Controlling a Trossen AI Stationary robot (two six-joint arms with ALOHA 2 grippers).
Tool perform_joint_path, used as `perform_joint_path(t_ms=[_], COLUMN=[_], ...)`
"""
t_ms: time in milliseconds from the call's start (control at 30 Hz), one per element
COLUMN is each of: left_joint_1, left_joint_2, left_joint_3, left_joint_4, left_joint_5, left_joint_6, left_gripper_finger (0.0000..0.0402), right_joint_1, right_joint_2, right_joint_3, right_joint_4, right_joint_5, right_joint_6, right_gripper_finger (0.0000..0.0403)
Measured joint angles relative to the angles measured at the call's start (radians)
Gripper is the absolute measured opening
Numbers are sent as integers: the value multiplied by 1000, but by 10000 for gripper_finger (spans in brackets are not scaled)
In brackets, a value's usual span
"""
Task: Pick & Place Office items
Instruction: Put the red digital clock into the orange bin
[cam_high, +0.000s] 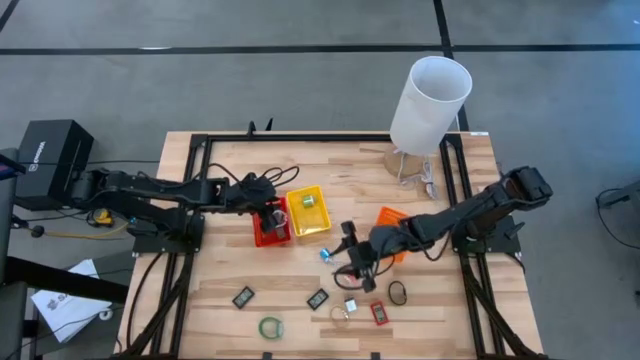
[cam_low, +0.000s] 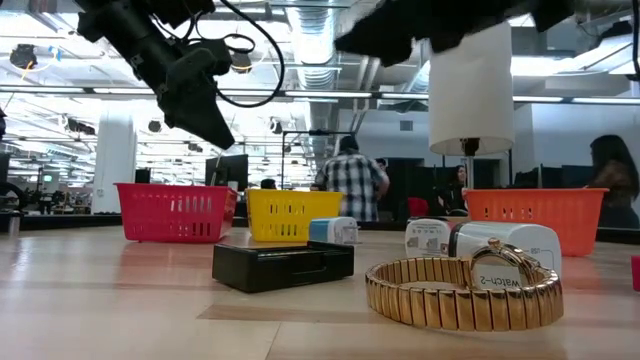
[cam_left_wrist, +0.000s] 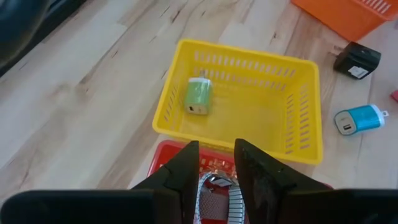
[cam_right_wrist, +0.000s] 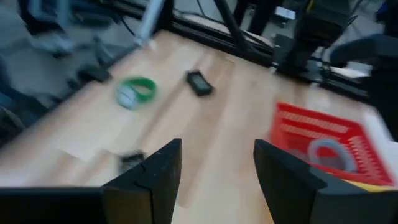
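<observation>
My left gripper (cam_high: 272, 214) (cam_left_wrist: 216, 163) hangs open by a narrow gap over the red tray (cam_left_wrist: 166, 151). A silver watch (cam_left_wrist: 214, 190) (cam_right_wrist: 324, 152) lies in that tray, below and between the fingers. The yellow tray (cam_left_wrist: 303, 112) beside it holds a green charger block (cam_left_wrist: 198, 96). My right gripper (cam_high: 352, 266) (cam_right_wrist: 217, 163) stands open and empty above mid-table, near a blue charger (cam_high: 326, 254). On the near part of the table lie a green ring watch (cam_high: 271, 326), two black items (cam_high: 243, 297) (cam_high: 318, 298), a black ring (cam_high: 398, 293) and a red item (cam_high: 379, 313).
An orange tray (cam_high: 392, 222) sits under my right forearm. A tall white cylinder (cam_high: 430, 103) stands at the far right. In the low view, a gold watch (cam_low: 465, 292) and a black box (cam_low: 283, 265) lie near the front edge. People stand in the room beyond.
</observation>
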Motion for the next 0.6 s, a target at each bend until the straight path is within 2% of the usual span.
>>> perform_joint_path(t_ms=[167,267,467,600], left_joint_1=[-6,-6,-6,-6], left_joint_2=[0,0,0,1], left_joint_3=[0,0,0,0], left_joint_4=[6,8,14,22], left_joint_5=[0,0,0,0], left_joint_6=[0,0,0,0], left_gripper_finger=[95,95,95,95], right_joint_1=[89,140,217,278], right_joint_2=[0,0,6,11], right_joint_3=[61,105,178,177], right_joint_4=[-152,-288,-623,-743], right_joint_5=[0,0,-4,-82], right_joint_6=[257,477,1094,1461], right_gripper_finger=[191,191,191,191])
